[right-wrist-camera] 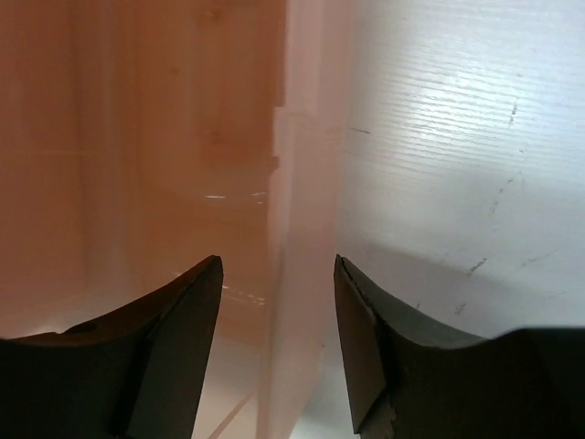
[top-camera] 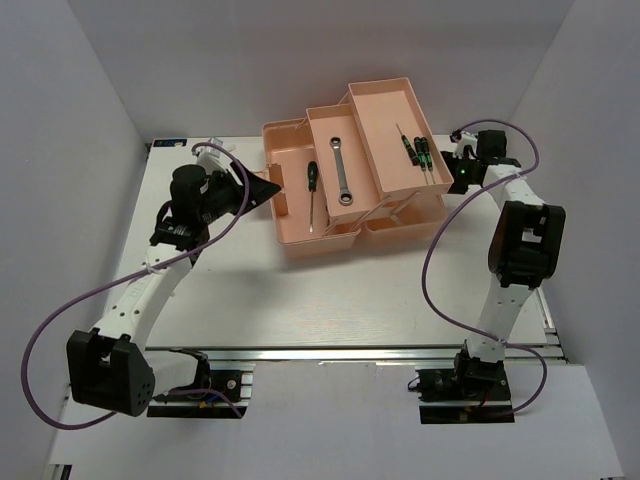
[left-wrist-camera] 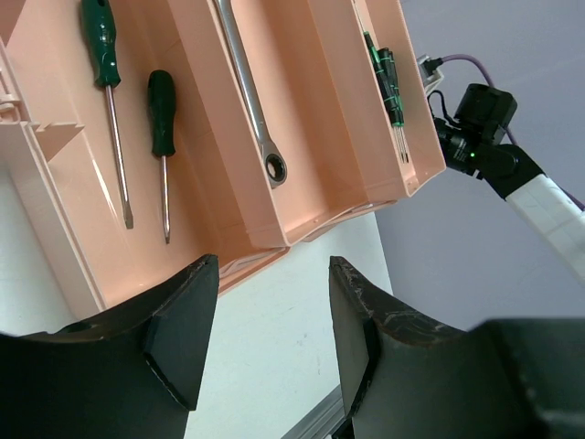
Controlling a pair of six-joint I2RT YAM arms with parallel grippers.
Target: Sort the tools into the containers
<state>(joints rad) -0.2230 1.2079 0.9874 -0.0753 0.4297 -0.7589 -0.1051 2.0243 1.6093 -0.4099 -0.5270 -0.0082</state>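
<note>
Five screwdrivers [left-wrist-camera: 163, 114] and one wrench [left-wrist-camera: 249, 91] are lying in the toolbox [top-camera: 320, 245] on the worktop [top-camera: 330, 300]. Two are sitting left, the wrench middle, three right, all lengthwise near-to-far, with the wrench's ring end nearest the arms. The left end effector [left-wrist-camera: 272, 265] and right end effector [right-wrist-camera: 279, 265] are about half open, holding nothing.

White counter [top-camera: 330, 300] carries one salmon-pink toolbox [top-camera: 292, 205], opened out, standing toward the far edge, about midway between left and right sides.

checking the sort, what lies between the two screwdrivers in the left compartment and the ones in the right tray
The silver wrench, alone in the middle tray, lies between them. Both the top view and the left wrist view show it.
</note>
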